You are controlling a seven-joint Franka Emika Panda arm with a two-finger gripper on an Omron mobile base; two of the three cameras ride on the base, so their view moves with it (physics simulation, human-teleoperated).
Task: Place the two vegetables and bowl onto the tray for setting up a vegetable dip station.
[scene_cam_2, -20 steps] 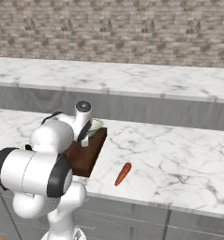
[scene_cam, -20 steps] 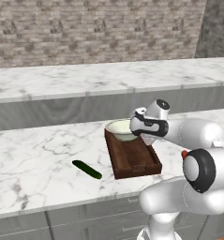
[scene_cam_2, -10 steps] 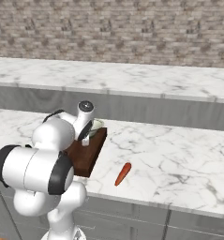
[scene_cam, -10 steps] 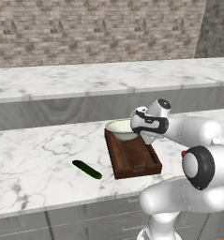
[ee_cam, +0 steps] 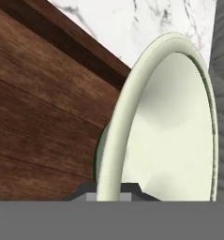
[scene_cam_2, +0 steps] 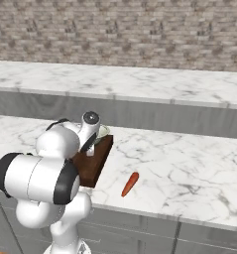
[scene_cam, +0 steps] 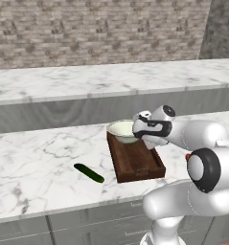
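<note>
Tool (scene_cam: 137, 130) is clamped on the rim of the bowl (scene_cam: 122, 131); jaws pinched together across the rim wall, as the hand view shows with the bowl (ee_cam: 179, 136) edge running right down between the finger tips (ee_cam: 87, 196); bowl sits at the far end of the tray (scene_cam: 135, 160), partly over the tray's back edge, whether it rests flat on the wood or is slightly lifted I cannot tell; in the hand view the tray (ee_cam: 43, 117) floor lies beside and under the bowl, with its raised dark edge next to the marble bench (ee_cam: 146, 23).

Cucumber (scene_cam: 88, 172) lies flat on the bench (scene_cam: 34, 162), off to the left of the tray, near but apart from it, angled with its far end pointing away from the tray; carrot (scene_cam_2: 130, 184) lies on the bench (scene_cam_2: 189, 163) on the other side of the tray (scene_cam_2: 95, 161), apart from it, tapered end toward the front edge; neither vegetable is on the tray.

Tray runs lengthwise away from the robot, near short end close to the bench front; its near half is bare wood; the arm reaches over the tray's right side from the robot's own view; in the right base view the bowl (scene_cam_2: 104, 131) is mostly hidden behind the wrist, just a sliver of pale rim at the tray's far end; raised back bench and a brick wall (scene_cam: 87, 28) behind.
</note>
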